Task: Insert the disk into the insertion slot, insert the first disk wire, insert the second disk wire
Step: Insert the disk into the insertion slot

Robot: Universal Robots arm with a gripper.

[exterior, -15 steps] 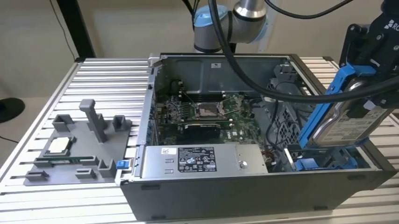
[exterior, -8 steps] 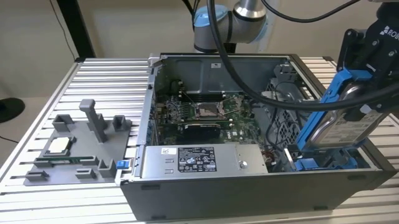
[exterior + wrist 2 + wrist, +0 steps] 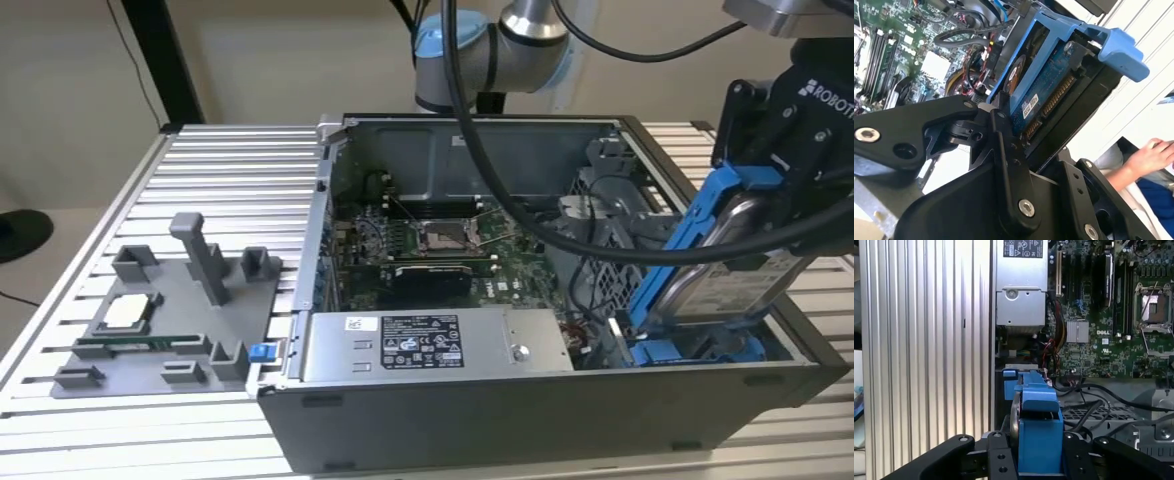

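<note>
Pincer (image 3: pixel 1037 452) clamped across the disk (image 3: pixel 731 270), which I hold steeply tilted, low end at the insertion slot (image 3: pixel 687 352), likely to angle it in.

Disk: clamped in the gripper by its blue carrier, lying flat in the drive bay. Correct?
Not flat. In the exterior view the disk stands steeply tilted, with its lower end down at the insertion slot and its upper end raised above the case. The rest holds: the gripper is clamped on the blue carrier, as the first wrist view shows.
</note>
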